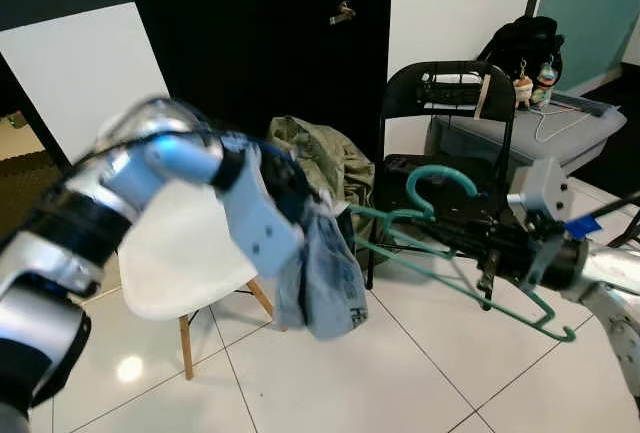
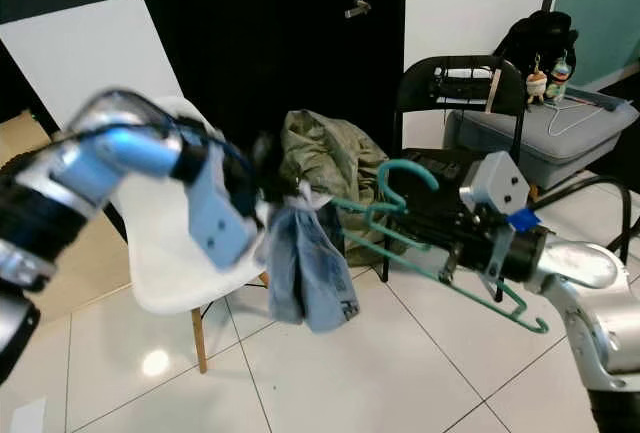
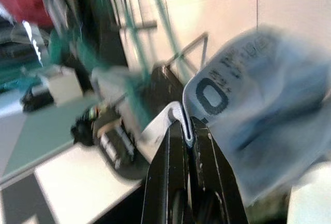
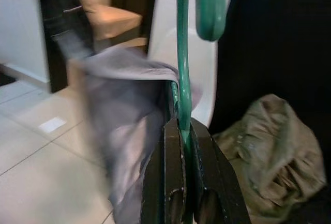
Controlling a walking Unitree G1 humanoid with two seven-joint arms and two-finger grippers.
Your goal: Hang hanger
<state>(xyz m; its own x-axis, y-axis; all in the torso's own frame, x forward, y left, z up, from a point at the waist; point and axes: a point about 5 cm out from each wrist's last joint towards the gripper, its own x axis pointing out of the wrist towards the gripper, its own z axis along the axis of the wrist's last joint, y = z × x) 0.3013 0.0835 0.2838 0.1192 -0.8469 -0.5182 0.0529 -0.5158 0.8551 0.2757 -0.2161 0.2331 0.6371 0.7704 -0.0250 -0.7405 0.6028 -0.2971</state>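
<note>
Flooring (image 1: 400, 373) is glossy white tile with dark grout lines, and it reflects the ceiling light. We see a black door (image 1: 290, 33) with a lever handle in the back wall, flanked by white wall panels.

We hold the green hanger (image 2: 440, 253) in mid-air above the floor, between the two arms. The right hand (image 4: 182, 131) has its fingers pressed together on the hanger's wire shaft, with the hook at the top pointing up. The left hand (image 3: 186, 131) pinches the edge of a pale blue denim garment (image 1: 325, 273); its fingers are closed on the cloth. The garment drapes down from that grip and meets the near end of the hanger.

Behind the garment stands a white shell chair (image 1: 180, 253) with wooden legs. An olive-green jacket (image 2: 325, 158) lies heaped just beside it. A black folding chair (image 1: 445, 103) stands against the wall further right. Beyond it we see a grey padded seat (image 1: 530, 133) that carries a white cable, and a black bag (image 1: 525, 43) with small charms hanging from it.
</note>
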